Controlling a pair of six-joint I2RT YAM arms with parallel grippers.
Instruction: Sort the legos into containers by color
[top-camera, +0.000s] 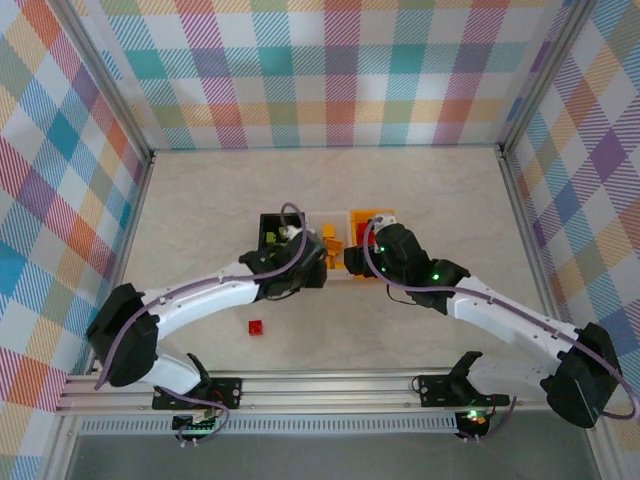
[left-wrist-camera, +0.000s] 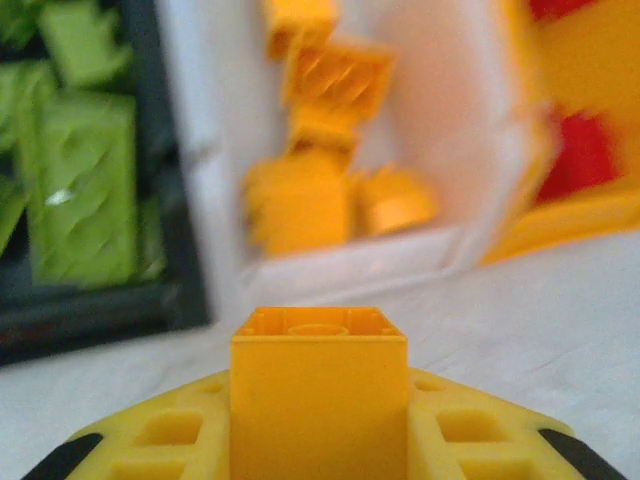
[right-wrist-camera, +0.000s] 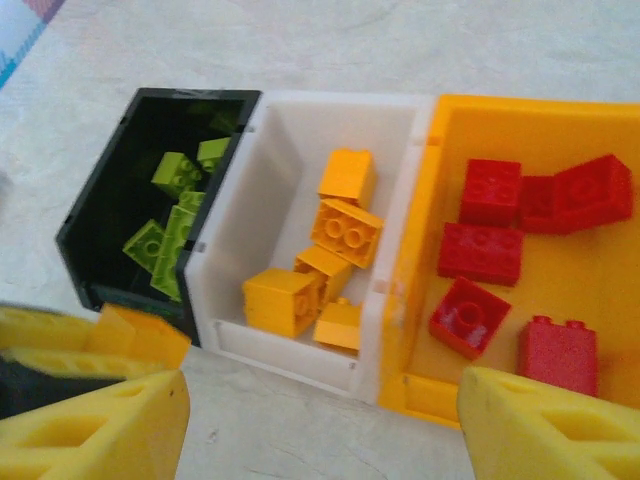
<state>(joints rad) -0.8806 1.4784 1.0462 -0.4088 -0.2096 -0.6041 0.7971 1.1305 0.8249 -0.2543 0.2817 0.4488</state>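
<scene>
- My left hand (left-wrist-camera: 318, 445): pressed together on one orange brick (left-wrist-camera: 318, 385), which stands upright between the yellow pads (left-wrist-camera: 170, 435), open underside up. It is held just in front of the near wall of the white bin (left-wrist-camera: 350, 265).
- My right hand (right-wrist-camera: 320, 430): spread, nothing between the fingers (right-wrist-camera: 545, 425), hanging over the near edge of the bin row.
- Black bin (right-wrist-camera: 100, 230): left end of the row, holds the green bricks (right-wrist-camera: 175, 172).
- White bin (right-wrist-camera: 270, 180): middle, touching both neighbours, holds a pile of orange bricks (right-wrist-camera: 345, 232).
- Orange bin (right-wrist-camera: 500, 120): right end, holds the red bricks (right-wrist-camera: 480, 250).
- Loose red brick (top-camera: 256, 327): alone on the counter (top-camera: 420, 200), near side of the row, beside my left arm and well apart from the bins.
</scene>
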